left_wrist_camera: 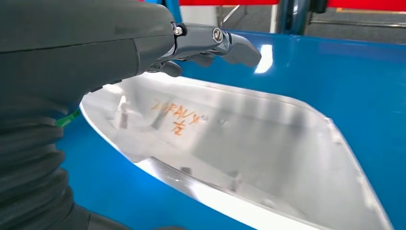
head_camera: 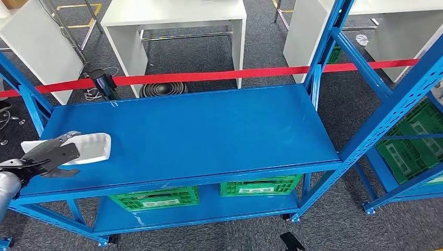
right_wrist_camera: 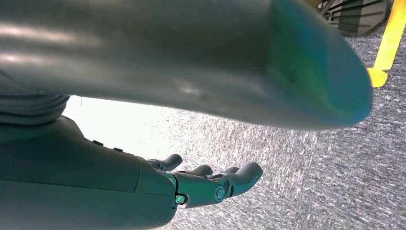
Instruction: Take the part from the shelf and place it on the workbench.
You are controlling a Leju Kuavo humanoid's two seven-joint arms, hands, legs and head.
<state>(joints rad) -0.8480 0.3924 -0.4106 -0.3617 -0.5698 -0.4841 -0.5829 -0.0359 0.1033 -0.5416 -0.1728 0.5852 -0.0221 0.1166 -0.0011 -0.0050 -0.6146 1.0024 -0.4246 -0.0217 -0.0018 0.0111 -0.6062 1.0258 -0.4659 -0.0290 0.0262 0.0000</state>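
Part [head_camera: 86, 148], white and shell-shaped, lies on the blue shelf [head_camera: 209, 130] near its left end. Left hand [head_camera: 49, 155] is over its near end, fingers [left_wrist_camera: 239, 48] spread above it, not closed. Right hand [right_wrist_camera: 210, 184] hangs over grey carpet [right_wrist_camera: 311, 182], holding nothing, fingers apart.

Blue metal shelf [head_camera: 209, 130] on grey carpet [head_camera: 334, 230]. On its top level, near the left end, a white moulded part [head_camera: 91, 146]. On the lower level, two green crates [head_camera: 154, 198] [head_camera: 258, 185] side by side.
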